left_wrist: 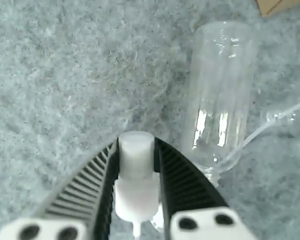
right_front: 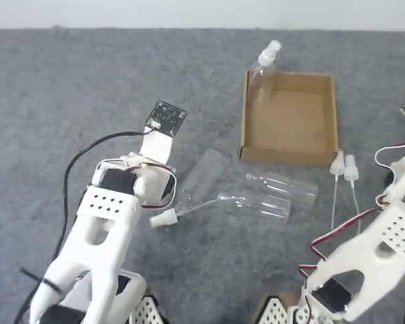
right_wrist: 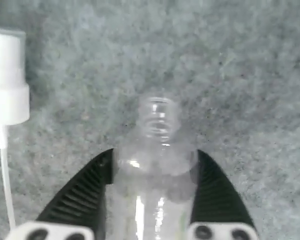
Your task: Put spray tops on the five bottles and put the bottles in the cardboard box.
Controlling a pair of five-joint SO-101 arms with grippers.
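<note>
The left end effector (left_wrist: 135,145) pinches a spray top (left_wrist: 135,180) by its cap; the right end effector (right_wrist: 155,156) clamps an open bottle (right_wrist: 159,125) at the shoulder over the worktop (right_wrist: 240,75) — neck bare, likely for capping

Left gripper (left_wrist: 136,146) and right gripper (right_wrist: 155,156) clamped (both laden).

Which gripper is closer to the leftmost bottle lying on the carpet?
Left. The left gripper, shut on a spray top, sits right beside the leftmost bottle; the right gripper holds another bottle far off to the right.
</note>
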